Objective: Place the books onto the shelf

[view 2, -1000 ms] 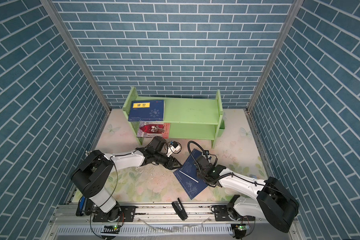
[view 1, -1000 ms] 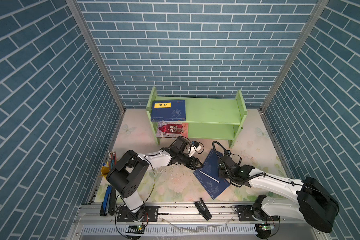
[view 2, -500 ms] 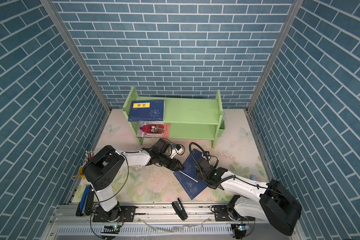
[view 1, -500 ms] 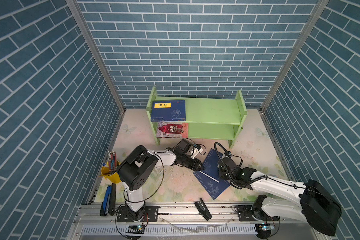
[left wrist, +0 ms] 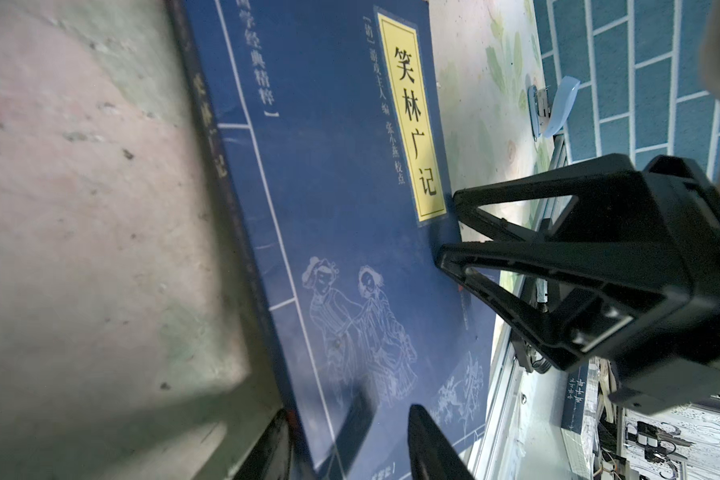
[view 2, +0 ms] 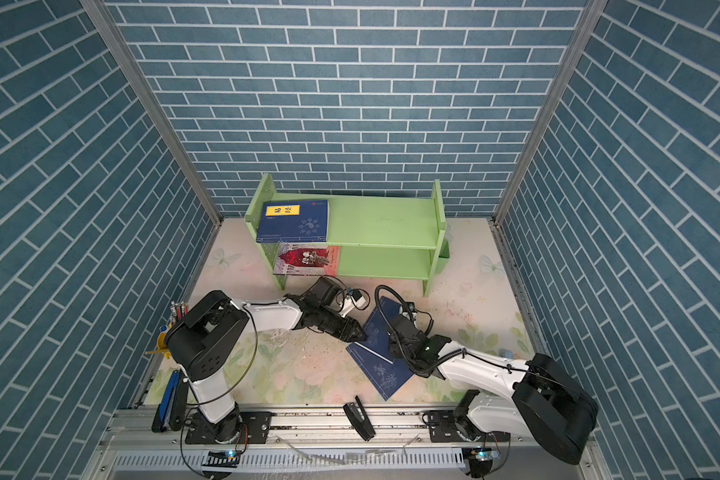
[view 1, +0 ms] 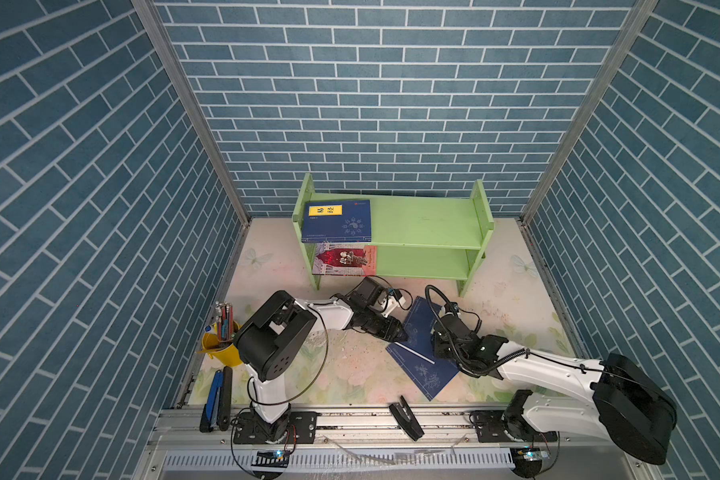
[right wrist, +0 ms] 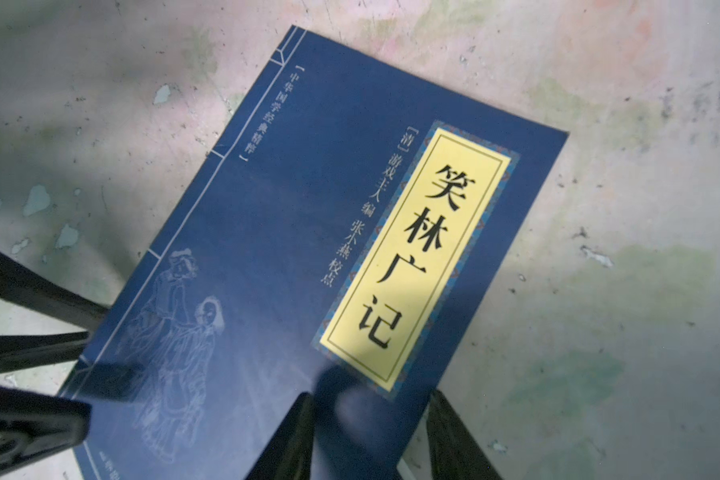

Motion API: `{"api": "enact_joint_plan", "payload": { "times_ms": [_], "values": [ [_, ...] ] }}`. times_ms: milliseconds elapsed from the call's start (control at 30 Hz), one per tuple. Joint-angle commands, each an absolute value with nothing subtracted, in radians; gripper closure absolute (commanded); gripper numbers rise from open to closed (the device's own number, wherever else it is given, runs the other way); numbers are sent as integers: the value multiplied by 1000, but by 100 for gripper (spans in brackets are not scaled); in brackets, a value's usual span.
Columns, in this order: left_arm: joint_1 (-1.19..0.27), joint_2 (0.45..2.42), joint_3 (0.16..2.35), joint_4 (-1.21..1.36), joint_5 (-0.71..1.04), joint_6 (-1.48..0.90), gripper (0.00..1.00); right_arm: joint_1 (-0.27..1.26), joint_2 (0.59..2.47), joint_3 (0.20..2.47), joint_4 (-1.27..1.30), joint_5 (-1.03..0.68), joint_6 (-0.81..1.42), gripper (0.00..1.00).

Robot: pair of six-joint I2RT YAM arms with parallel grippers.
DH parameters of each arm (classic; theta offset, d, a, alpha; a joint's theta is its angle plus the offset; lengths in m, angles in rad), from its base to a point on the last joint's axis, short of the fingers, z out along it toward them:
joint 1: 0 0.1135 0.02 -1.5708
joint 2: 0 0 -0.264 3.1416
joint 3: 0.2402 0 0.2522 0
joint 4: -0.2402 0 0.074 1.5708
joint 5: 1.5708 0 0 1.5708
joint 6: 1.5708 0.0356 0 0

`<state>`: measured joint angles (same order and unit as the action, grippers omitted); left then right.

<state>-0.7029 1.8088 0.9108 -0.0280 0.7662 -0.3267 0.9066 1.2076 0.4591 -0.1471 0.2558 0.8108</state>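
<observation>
I judge the step as grasping the blue book (view 1: 415, 328), which lies on the counter (view 1: 350, 370) in front of the shelf (view 1: 427, 224). The left jaws stand released around its spine corner, the right jaws released at the opposite edge. Next: close, then lift. Cover up, its long axis and title end point toward the shelf.

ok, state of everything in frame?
Light green wooden shelf: upright.
Dark blue paperback, top tier: lying flat.
Red-and-grey paperback, lower tier: lying flat.
Second dark blue paperback: on floral mat, unshelved.
Left end effector: open, at its spine edge.
Right end effector: open, at its opposite edge.
</observation>
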Motion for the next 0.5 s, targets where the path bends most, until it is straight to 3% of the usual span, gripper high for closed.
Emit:
{"api": "enact_joint_plan", "payload": {
  "times_ms": [0,467],
  "values": [
    [-721,1755,918,-50,802,-301,54,935,1220,489,-114,221,799,55],
    [-721,1670,815,-110,827,-330,57,989,1214,544,-139,209,797,55]
  ]
}}
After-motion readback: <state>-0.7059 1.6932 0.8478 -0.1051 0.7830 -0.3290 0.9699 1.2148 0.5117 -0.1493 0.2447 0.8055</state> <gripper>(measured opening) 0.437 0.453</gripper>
